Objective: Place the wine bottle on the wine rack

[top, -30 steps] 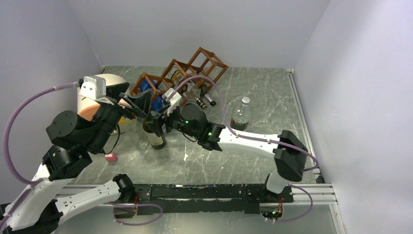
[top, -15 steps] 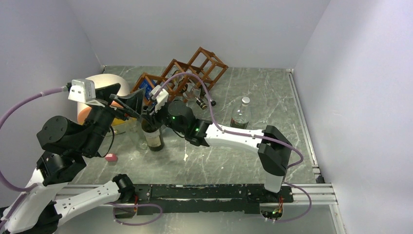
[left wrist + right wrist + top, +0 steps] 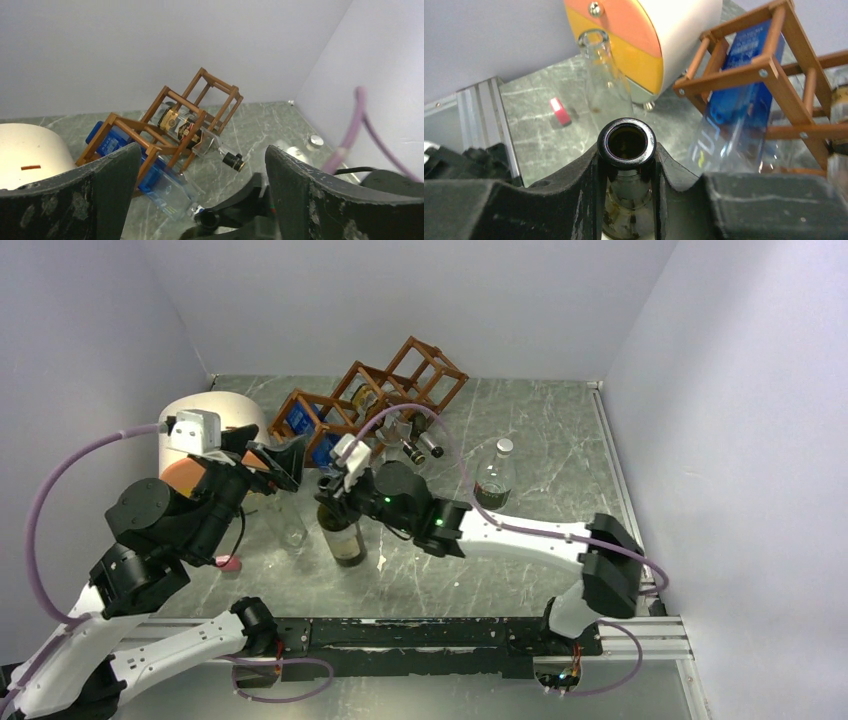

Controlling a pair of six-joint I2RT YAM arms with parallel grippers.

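No word or number can be read with certainty. The blue label (image 3: 734, 107) of the clear bottle (image 3: 724, 142) lying in the wine rack (image 3: 729, 75) carries white letters, but they are blurred. The dark label (image 3: 179, 125) of the second bottle (image 3: 210, 145) there shows gold marks, too small to read.

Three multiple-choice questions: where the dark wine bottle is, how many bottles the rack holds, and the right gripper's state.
1. Where is the wine bottle? A upright in front of the wine rack; B in its top cell; C lying flat.
2. Bottles lying in the rack? A none; B four; C three.
3. The right gripper is: A open; B shut on the bottle's neck; C out of view.
Answers: A, it stands outside the frame; C, a blue-labelled bottle, a dark-labelled bottle and a dark bottle beside it; B, it clamps the neck.
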